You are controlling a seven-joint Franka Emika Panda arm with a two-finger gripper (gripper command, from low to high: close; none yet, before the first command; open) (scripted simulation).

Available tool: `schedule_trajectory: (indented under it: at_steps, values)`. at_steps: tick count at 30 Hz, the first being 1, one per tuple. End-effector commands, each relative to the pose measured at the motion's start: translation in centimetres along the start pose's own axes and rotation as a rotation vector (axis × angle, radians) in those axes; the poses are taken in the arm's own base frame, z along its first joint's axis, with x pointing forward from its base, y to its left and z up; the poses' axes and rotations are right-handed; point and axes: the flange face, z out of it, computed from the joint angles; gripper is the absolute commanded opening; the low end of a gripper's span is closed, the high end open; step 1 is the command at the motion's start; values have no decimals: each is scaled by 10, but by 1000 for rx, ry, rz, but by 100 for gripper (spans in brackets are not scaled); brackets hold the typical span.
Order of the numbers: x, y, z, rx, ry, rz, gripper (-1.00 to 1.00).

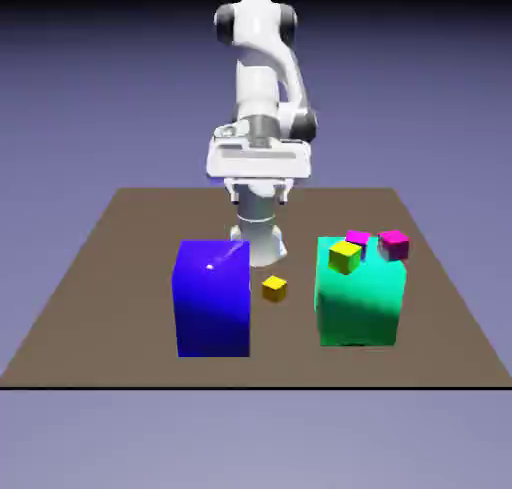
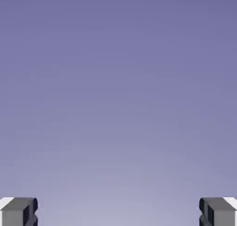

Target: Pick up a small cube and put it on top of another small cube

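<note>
Left to right in the exterior view: one big blue block [image 1: 212,297] on the brown table [image 1: 90,307], left of centre. Just beside its right edge, on the table, one small yellow cube [image 1: 274,289]: no long axis, it's a cube, sits flat, turned so a corner points roughly toward the camera. Then one big teal block [image 1: 360,302], well apart from the blue one. On the teal block's top: a second yellow cube [image 1: 344,256] at its near-left corner, also turned corner-on, plus two small magenta cubes, one [image 1: 357,238] just behind that yellow one and one [image 1: 394,243] at the right corner.

Count: 2 big blocks, 2 yellow cubes, 2 magenta cubes.

Gripper [image 1: 259,190] hangs above the table behind the blocks, clear of everything. In the hand view the fingertips [image 2: 18,211] sit at opposite bottom corners: jaws wide, nothing between them, only backdrop.
</note>
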Motion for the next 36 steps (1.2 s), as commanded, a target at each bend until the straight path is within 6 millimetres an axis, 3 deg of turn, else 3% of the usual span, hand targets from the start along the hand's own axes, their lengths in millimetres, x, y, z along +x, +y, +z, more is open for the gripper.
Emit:
schedule_trajectory:
  at_steps: [1,5,10,15,19,22,28,29,36]
  values:
    - [-12,-5,10,-21,-59,-56,0]
    - [-60,-52,30,-62,-254,-197,0]
    - [-136,-111,35,-116,-473,-370,0]
    - [-225,-156,21,-191,-673,-564,0]
    - [-302,-178,-4,-267,-817,-735,0]
    - [-359,-169,-12,-397,-889,-888,0]
    - [-448,-100,-1,-801,-902,-1245,0]
    - [-457,-88,1,-865,-889,-1297,0]
    - [-451,6,54,-1214,-743,-1563,0]
